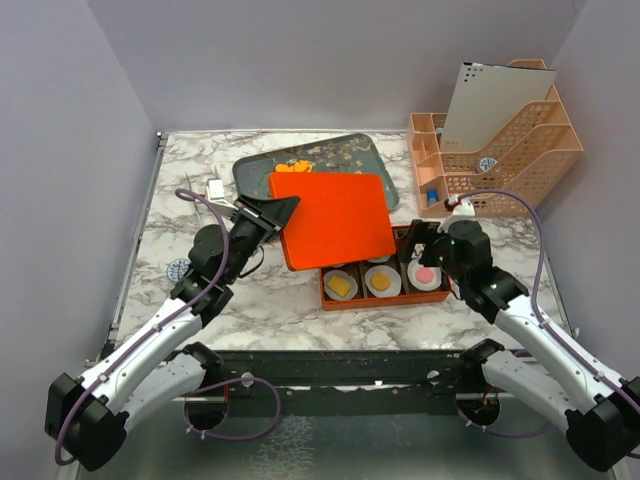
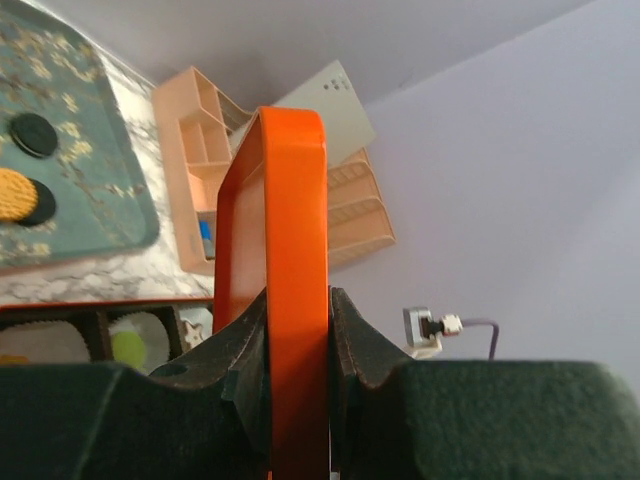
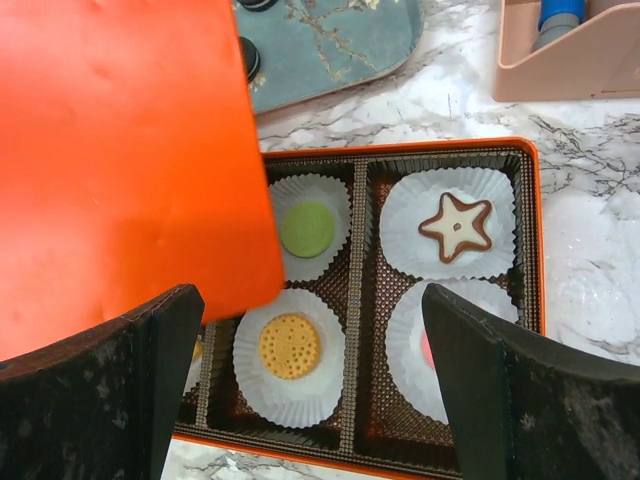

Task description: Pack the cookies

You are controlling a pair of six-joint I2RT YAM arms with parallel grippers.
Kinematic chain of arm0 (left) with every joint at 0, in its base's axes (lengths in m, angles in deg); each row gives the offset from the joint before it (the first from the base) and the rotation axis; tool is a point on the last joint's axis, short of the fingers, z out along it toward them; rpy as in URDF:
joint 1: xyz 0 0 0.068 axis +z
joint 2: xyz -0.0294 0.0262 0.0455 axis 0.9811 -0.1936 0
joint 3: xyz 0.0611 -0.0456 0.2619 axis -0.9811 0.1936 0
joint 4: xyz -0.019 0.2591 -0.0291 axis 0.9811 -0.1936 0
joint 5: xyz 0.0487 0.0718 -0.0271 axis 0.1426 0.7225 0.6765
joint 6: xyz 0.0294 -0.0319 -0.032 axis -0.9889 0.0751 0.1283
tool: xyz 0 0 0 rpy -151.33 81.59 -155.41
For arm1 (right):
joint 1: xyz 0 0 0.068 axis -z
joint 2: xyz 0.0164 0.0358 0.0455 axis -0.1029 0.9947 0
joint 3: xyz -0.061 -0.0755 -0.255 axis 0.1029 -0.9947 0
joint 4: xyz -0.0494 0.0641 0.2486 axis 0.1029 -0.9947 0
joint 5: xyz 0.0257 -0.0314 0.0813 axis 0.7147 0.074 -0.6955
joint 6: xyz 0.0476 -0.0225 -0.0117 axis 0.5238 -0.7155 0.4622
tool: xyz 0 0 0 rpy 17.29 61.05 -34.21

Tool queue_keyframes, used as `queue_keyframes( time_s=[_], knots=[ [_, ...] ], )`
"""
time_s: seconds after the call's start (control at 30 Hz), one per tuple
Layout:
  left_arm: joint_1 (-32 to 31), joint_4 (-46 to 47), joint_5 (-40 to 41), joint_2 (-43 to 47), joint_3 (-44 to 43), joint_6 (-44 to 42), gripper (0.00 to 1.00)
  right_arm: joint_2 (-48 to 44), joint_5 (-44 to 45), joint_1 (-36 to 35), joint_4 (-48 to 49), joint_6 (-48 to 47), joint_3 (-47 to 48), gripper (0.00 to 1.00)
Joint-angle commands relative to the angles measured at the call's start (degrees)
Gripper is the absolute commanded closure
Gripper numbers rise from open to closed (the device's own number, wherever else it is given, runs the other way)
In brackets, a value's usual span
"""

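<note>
My left gripper (image 1: 287, 207) is shut on the edge of an orange lid (image 1: 335, 218) and holds it over the back left of the orange cookie box (image 1: 385, 301). The lid's rim stands between the left fingers in the left wrist view (image 2: 295, 330). In the right wrist view the box (image 3: 530, 240) holds paper cups with a green cookie (image 3: 308, 229), a star cookie (image 3: 456, 227), a round orange cookie (image 3: 289, 346) and a partly hidden pink cookie (image 3: 428, 350). A yellow square cookie (image 1: 339, 286) shows in the top view. My right gripper (image 3: 310, 385) is open above the box.
A dark floral tray (image 1: 345, 156) behind the lid holds loose black and orange cookies (image 2: 14, 193). A peach desk organizer (image 1: 500, 155) with a card stands at the back right. The small white camera on my left gripper shows left of the tray.
</note>
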Motion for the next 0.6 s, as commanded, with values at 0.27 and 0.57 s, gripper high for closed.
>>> queue_keyframes(
  time_s=[0.27, 0.57],
  knots=[
    [-15.1, 25.1, 9.2, -12.9, 1.1, 7.4, 1.00, 1.0, -5.9, 11.3, 1.3, 0.2, 4.1, 0.00],
    [-21.3, 36.7, 17.5, -24.0, 3.3, 9.4, 1.00, 1.2, -14.0, 19.7, 2.9, 1.4, 1.4, 0.00]
  ],
)
